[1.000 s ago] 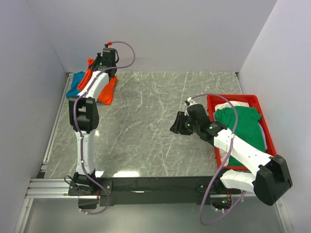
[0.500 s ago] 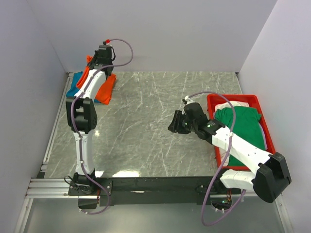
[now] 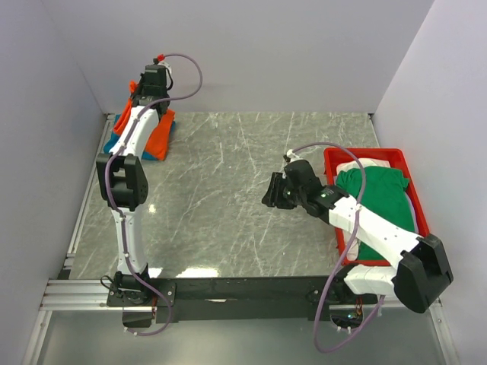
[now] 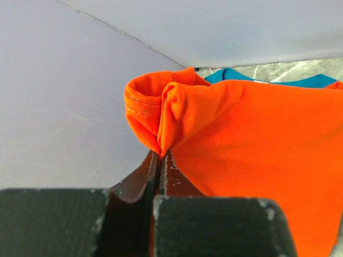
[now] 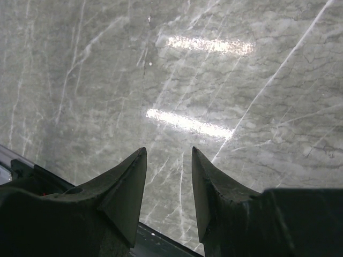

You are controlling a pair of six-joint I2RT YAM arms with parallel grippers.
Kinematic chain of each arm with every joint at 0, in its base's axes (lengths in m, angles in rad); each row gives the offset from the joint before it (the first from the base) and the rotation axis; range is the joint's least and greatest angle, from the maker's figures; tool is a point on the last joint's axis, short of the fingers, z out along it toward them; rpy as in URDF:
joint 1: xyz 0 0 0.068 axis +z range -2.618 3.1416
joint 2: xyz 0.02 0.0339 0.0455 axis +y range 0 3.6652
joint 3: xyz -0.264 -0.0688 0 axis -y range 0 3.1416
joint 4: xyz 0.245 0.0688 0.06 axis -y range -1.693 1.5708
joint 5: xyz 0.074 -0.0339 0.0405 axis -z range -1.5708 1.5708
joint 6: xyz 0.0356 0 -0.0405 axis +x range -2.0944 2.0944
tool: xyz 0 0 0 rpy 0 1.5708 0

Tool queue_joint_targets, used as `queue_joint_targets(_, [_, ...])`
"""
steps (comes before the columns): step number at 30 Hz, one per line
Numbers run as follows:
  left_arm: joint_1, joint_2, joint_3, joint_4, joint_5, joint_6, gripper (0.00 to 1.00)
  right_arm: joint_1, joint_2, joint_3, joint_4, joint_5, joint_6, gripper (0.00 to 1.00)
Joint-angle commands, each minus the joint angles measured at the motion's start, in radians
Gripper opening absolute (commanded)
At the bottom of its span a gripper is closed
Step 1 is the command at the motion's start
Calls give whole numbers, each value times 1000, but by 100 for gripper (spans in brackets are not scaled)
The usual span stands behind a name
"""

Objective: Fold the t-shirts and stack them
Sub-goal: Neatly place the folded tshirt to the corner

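Observation:
My left gripper (image 3: 143, 95) is shut on the bright orange t-shirt (image 3: 157, 135) at the far left corner, holding its upper edge off the table. In the left wrist view the orange cloth (image 4: 252, 155) is pinched between the closed fingers (image 4: 161, 158). The teal blue t-shirt (image 3: 114, 143) lies under it, and its edge shows in the left wrist view (image 4: 236, 76). My right gripper (image 3: 272, 192) is open and empty over the bare table, left of the red tray (image 3: 332, 158). The green t-shirt (image 3: 380, 199) lies in the tray on top of a white one (image 3: 358, 163).
Grey walls close off the back, left and right of the marble table (image 3: 228, 190). A metal rail (image 3: 76, 243) runs along the left edge. The right wrist view shows bare marble (image 5: 214, 107) between the open fingers.
My left gripper has lifted the orange t-shirt a little higher. My right gripper has hardly moved.

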Motion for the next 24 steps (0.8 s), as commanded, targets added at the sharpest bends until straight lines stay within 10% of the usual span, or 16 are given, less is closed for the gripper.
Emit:
queue_joint_targets(1, [18, -53, 58, 42, 13, -6, 0, 9, 24, 50, 7, 22, -5, 46])
queue_joint_targets(13, [142, 139, 98, 132, 89, -90, 14, 7, 151, 109, 15, -2, -24, 47])
queue_joint_targets(24, [196, 58, 17, 224, 10, -417, 99, 28, 153, 143, 16, 5, -27, 54])
